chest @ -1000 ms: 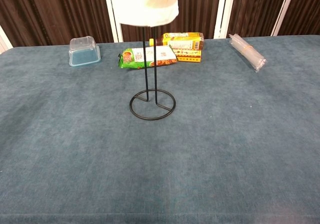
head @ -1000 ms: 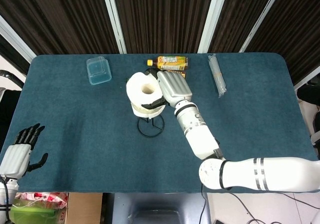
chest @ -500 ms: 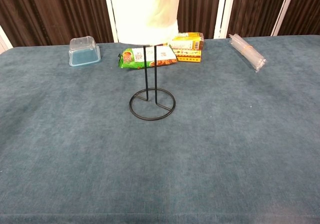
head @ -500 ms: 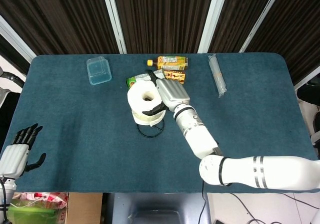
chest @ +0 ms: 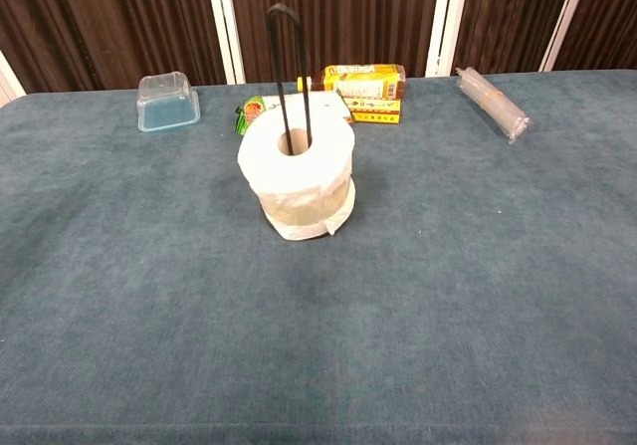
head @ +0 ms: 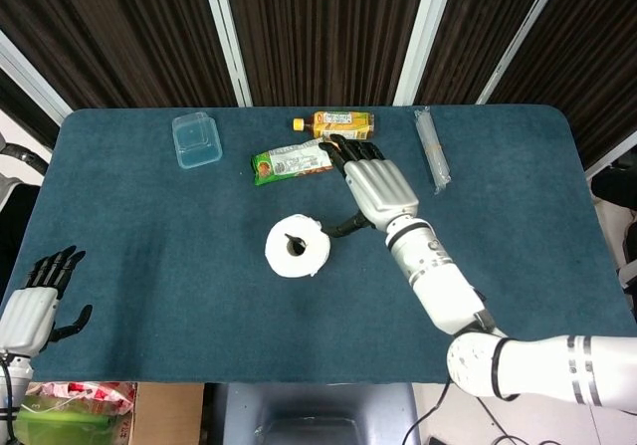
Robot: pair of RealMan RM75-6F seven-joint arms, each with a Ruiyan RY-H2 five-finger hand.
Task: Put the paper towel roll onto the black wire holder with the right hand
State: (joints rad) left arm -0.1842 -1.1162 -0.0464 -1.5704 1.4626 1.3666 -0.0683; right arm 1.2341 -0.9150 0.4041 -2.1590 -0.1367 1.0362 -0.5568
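The counter (head: 149, 266) is covered in blue felt, which should keep the stand from sliding. My right hand (head: 378, 188) hovers just beside the paper towel roll (chest: 297, 176), fingers spread and holding nothing, thumb pointing toward the roll. My left hand (head: 40, 301) rests open at the counter's near left edge, out of the way. The roll sits low on the black wire holder (chest: 289, 77), whose loop pokes up through the core, so I judge the placement done. A green snack packet (head: 292, 161), bottle (head: 338, 122) and plastic tub (head: 196, 138) lie behind, the tub well apart.
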